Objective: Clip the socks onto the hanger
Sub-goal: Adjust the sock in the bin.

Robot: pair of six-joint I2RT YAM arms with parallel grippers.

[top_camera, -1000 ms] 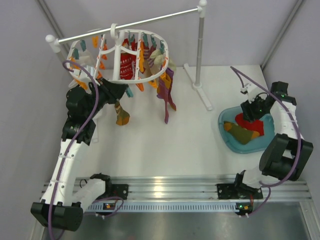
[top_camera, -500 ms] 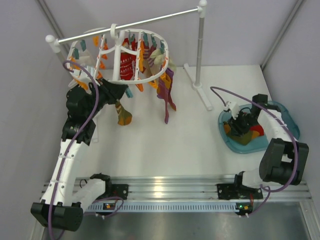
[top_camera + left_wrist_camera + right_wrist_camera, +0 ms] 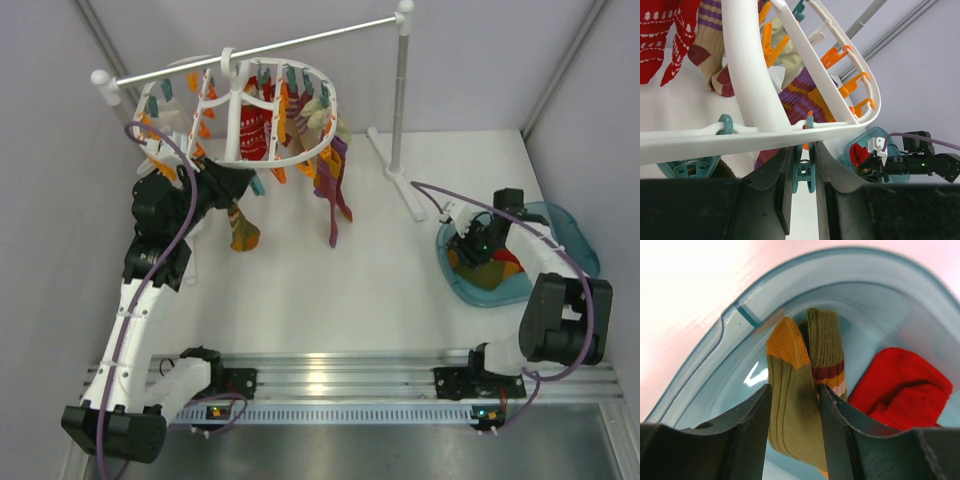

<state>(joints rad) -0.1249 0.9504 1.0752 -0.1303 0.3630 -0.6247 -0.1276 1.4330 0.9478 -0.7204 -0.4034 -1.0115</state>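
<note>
The white oval hanger (image 3: 290, 158) hangs from the rod, with several socks clipped on. One brown-orange sock (image 3: 240, 228) hangs beside my left gripper (image 3: 240, 182). In the left wrist view the left gripper (image 3: 803, 197) is shut on a teal clip (image 3: 803, 172) under the hanger rim (image 3: 752, 100). My right gripper (image 3: 468, 250) is down in the teal tray (image 3: 575, 225). Its open jaws (image 3: 795, 410) straddle an olive-green sock with an orange toe (image 3: 792, 395), which lies flat. Its olive cuff with a brown stripe (image 3: 826, 352) lies folded back beside it.
A red sock (image 3: 905, 385) lies in the tray to the right of the olive sock. Purple socks (image 3: 335, 190) hang at the hanger's right side. The white stand's pole (image 3: 397, 100) and foot (image 3: 405, 190) stand between hanger and tray.
My right gripper has moved left and down from above the red sock into the tray's left part, over the olive sock. The left arm has not moved.
</note>
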